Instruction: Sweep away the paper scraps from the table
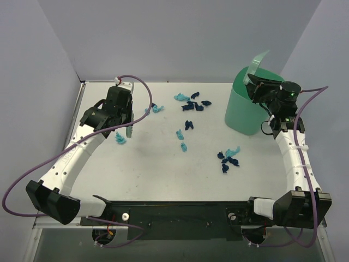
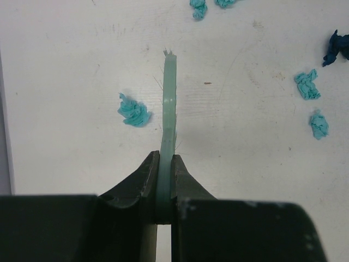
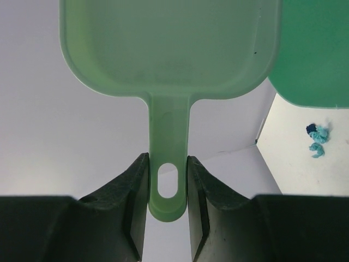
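Top external view, left to right. The left gripper [image 1: 128, 121] is over the far-left part of the table [image 1: 163, 180]. Its fingers are closed tight on a green brush [image 2: 169, 98], which the left wrist view shows edge-on. The paper scraps [image 1: 192, 104] all lie on the table. One teal bit lies just near of this gripper and a pair just to its right. The largest cluster, teal and navy, is far of centre. Two teal bits and a navy one lie at centre, and a mixed cluster lies right of centre. A green bin [image 1: 244, 109] stands far right. The right gripper [image 1: 263, 87], at the bin's top, clamps the handle of a pale green dustpan [image 3: 169, 49].
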